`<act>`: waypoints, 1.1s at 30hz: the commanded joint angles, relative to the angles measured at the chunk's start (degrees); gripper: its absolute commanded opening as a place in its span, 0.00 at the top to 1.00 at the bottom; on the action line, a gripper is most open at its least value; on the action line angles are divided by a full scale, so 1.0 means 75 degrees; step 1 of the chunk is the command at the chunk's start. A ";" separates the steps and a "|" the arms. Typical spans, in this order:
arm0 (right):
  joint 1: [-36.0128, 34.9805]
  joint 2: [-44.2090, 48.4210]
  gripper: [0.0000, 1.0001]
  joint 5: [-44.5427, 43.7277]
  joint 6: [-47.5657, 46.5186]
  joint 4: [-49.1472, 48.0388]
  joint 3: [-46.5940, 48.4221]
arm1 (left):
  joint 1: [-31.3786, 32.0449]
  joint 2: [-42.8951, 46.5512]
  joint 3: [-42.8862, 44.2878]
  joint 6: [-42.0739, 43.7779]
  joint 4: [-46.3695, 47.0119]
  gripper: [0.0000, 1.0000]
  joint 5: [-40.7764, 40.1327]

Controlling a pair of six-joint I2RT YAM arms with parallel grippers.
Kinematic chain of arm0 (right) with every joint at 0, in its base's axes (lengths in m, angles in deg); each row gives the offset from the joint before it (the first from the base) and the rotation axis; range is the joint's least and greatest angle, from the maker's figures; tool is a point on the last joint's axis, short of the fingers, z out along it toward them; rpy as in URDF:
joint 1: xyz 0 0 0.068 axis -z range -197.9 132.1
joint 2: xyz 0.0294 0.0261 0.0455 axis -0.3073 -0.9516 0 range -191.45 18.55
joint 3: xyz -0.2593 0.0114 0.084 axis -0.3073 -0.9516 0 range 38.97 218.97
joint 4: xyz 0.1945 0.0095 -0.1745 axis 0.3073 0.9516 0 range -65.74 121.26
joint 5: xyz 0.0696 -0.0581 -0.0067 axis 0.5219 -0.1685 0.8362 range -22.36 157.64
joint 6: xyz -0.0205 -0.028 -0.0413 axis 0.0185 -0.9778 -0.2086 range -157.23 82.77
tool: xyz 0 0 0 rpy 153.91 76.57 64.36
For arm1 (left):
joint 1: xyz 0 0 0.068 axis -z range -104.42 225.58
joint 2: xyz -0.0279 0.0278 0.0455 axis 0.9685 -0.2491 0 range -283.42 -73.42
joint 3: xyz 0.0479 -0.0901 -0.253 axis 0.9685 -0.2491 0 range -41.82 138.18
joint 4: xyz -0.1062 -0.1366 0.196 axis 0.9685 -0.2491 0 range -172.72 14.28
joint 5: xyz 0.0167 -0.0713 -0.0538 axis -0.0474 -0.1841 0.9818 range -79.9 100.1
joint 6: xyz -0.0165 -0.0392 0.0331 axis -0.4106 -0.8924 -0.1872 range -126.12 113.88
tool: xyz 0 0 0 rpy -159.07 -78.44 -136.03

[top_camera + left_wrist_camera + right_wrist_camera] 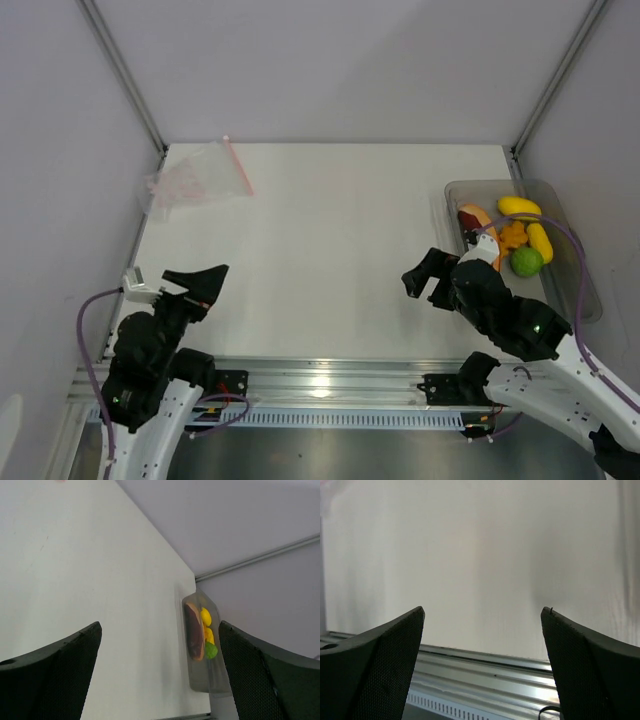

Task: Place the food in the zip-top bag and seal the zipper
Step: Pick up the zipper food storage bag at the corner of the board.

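Food (513, 238) partly hidden behind right arm (505, 318); left claw (160, 630) and right claw (482, 615) gape apart, empty.

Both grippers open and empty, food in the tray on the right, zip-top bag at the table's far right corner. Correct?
No: the zip-top bag lies at the far left corner of the table, as the top external view shows. The rest holds: left gripper and right gripper open and empty, food in the tray on the right.
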 commanded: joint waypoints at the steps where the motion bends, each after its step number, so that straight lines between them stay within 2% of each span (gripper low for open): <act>1: 0.0055 -0.0150 0.01 -0.0888 -0.0056 0.0825 0.0324 | -0.0044 -0.0170 0.0835 0.1880 -0.0895 0.00 0.0296; 6: 0.0102 0.0283 0.01 -0.0620 -0.0289 -0.0018 0.0079 | -0.0044 -0.0570 0.1036 0.2164 -0.0357 0.00 0.1280; 9: 0.0160 0.0622 0.01 -0.0467 -0.0465 -0.0604 -0.0262 | -0.0044 -0.1037 0.0825 0.2351 0.0592 0.01 0.2124; 13: 0.0254 0.0460 0.01 -0.0082 -0.0629 -0.1097 -0.0426 | -0.0044 -0.2428 0.0602 0.2199 0.1237 0.01 0.2220; 16: 0.0278 -0.0113 0.01 0.0259 -0.0723 -0.1273 -0.0426 | -0.0044 -0.3321 0.0648 0.2339 0.1799 0.00 0.1811; 20: 0.0278 -0.0758 0.01 0.0775 -0.0934 -0.1695 -0.0438 | 0.0014 -0.5298 0.1291 0.2632 0.2106 0.04 0.0526; 22: 0.0278 -0.0992 0.01 0.0963 -0.1039 -0.1952 -0.0438 | 0.0236 -0.6027 0.2029 0.3007 0.2025 0.04 -0.0401; 23: 0.0278 -0.1040 0.01 0.1068 -0.1110 -0.2000 -0.0426 | 0.0330 -0.6832 0.2483 0.3124 0.1943 0.04 -0.1032; 26: 0.0278 -0.1111 0.01 0.1162 -0.1215 -0.2222 -0.0438 | 0.0366 -0.8159 0.3796 0.3522 0.1509 0.04 -0.1856; 28: 0.0289 -0.1099 0.01 0.1198 -0.1274 -0.2410 -0.0555 | 0.0377 -0.9495 0.4852 0.3605 0.0843 0.04 -0.2501; 33: 0.0336 -0.1204 0.01 0.1244 -0.1450 -0.2609 -0.0731 | 0.0413 -1.2082 0.7334 0.3816 0.0513 0.04 -0.4057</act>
